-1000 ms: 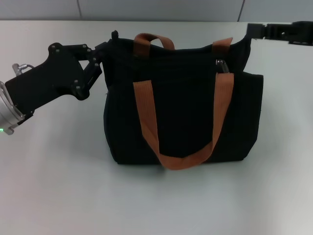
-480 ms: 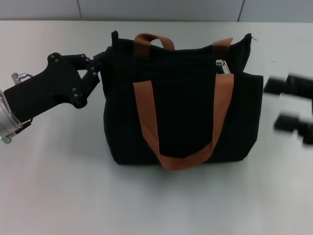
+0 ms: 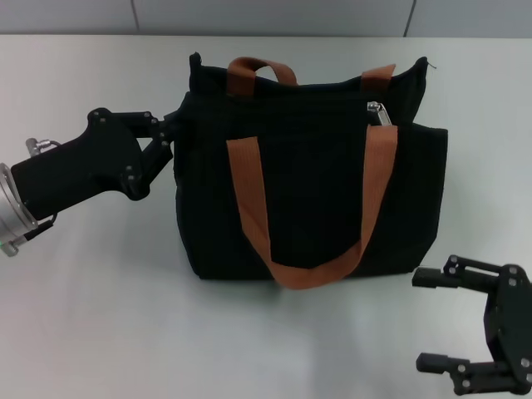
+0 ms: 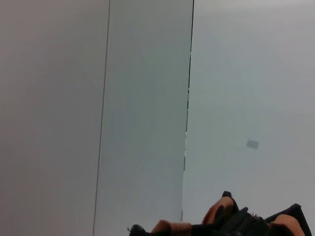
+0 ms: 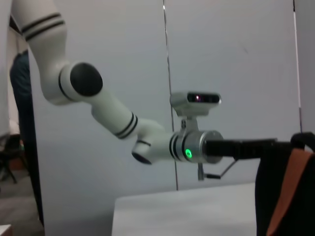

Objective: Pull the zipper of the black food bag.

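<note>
Here, black food bag (image 3: 312, 183) upright mid-tabletop (image 3: 100, 332), zipper (image 3: 379, 113) at its top edge toward the right, left gripper (image 3: 173, 129) fingers pinching the bag's left upper corner, right gripper (image 3: 432, 320) fingers spread, near the front right corner.

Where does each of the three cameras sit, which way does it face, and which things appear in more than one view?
Head view: from above, down at the table and black food bag; left claw at the bag's left edge, right claw open near its front corner.
Left wrist view: faces a wall panel; no claw shows.
Right wrist view: level, across at the left arm reaching the bag.
Shared: the bag and its orange handles in all three.
</note>
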Robot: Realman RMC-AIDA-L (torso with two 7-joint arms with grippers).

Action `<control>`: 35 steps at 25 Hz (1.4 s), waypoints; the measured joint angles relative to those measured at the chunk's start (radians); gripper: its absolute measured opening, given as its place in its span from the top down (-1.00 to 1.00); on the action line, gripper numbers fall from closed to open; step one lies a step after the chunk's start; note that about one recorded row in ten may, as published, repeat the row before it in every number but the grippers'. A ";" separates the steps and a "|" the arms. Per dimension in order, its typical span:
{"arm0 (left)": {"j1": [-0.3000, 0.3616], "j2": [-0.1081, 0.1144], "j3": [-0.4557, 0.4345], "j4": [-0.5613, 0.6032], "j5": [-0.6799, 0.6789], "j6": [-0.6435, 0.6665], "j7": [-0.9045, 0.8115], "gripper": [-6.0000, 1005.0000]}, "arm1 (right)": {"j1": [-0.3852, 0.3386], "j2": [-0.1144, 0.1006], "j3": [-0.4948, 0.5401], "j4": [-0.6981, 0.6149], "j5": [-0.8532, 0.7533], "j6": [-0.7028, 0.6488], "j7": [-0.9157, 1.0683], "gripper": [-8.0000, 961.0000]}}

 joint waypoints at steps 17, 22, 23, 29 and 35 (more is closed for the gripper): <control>0.005 0.008 0.001 0.008 0.015 0.021 -0.022 0.93 | -0.008 0.002 0.010 0.016 -0.001 0.027 -0.014 -0.70; 0.016 0.014 0.002 0.097 0.067 0.032 -0.119 0.73 | -0.003 0.002 0.019 0.023 -0.004 0.038 -0.013 -0.69; 0.024 0.016 0.002 0.133 0.073 0.042 -0.153 0.66 | -0.003 0.002 0.019 0.023 -0.004 0.040 -0.013 -0.69; 0.066 0.051 -0.034 0.309 0.059 0.157 -0.327 0.15 | -0.002 0.002 0.019 0.024 -0.006 0.061 -0.005 -0.69; 0.043 0.069 -0.044 0.291 0.023 0.300 -0.350 -0.26 | 0.003 0.003 0.019 0.028 -0.007 0.065 -0.001 -0.69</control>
